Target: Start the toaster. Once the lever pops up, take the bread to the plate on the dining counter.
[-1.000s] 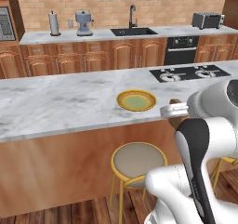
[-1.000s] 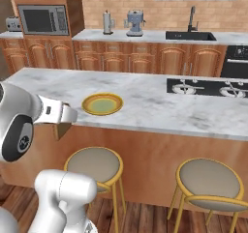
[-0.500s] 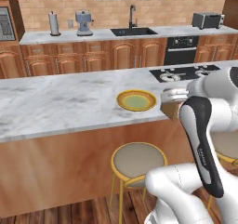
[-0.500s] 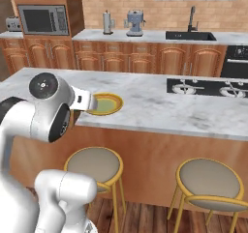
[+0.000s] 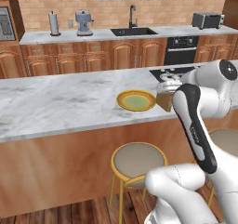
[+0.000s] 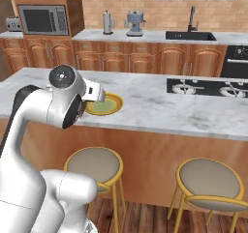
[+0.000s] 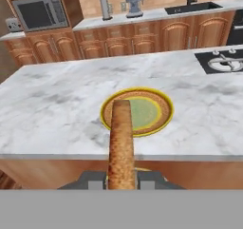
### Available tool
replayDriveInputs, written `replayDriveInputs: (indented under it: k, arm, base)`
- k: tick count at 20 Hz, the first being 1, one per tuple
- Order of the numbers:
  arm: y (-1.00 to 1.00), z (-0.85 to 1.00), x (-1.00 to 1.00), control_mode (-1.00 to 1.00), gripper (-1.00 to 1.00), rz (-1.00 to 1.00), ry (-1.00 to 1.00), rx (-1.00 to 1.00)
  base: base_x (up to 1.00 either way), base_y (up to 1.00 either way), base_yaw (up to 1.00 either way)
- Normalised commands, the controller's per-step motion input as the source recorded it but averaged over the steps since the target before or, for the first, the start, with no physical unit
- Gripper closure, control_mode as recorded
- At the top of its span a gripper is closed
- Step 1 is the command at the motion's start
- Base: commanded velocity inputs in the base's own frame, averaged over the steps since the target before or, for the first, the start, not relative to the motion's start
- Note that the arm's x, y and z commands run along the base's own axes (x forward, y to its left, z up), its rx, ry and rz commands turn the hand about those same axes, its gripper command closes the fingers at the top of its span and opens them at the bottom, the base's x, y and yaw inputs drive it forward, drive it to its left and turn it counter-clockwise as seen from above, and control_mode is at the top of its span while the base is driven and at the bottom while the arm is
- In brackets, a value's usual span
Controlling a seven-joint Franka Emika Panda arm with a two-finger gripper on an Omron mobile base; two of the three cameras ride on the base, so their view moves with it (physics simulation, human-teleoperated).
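Gripper (image 7: pixel 121 179) clamped tight on bread (image 7: pixel 121 142), held edge-on w/ plate (image 7: pixel 137 111) beyond.

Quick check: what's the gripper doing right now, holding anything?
Gripper: shut on the bread, held edge-on in front of the yellow plate.

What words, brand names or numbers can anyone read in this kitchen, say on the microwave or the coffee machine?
None: no readable text shows in any view.
Microwave: its control panel is too small and blurred to read.
Coffee machine: no label visible.
Toaster: no marking visible.
Bread and plate: plain.
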Motion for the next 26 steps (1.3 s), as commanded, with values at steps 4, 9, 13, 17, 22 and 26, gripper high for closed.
replayDriveInputs:
  k: [4, 9, 13, 17, 22, 26]
  arm:
    - [0.0, 0.0, 0.65, -1.0, 1.0, 0.0, 0.04, 0.0]
    - [0.02, -0.09, 0.59, -1.0, 1.0, 0.0, 0.07, -0.03]
    - [0.06, -0.32, 0.45, -1.0, 1.0, 0.0, 0.01, -0.06]
    - [0.12, -0.3, 0.49, -1.0, 1.0, 0.0, 0.0, -0.02]
    - [0.02, -0.41, 0.47, -1.0, 1.0, 0.05, -0.01, 0.0]
    - [0.0, -0.33, 0.54, -1.0, 1.0, 0.04, 0.0, 0.0]
  base:
    - [0.0, 0.0, 0.0]
    - [0.0, 0.0, 0.0]
    - [0.0, 0.0, 0.0]
    - [0.0, 0.0, 0.0]
    - [0.0, 0.0, 0.0]
    - [0.0, 0.0, 0.0]
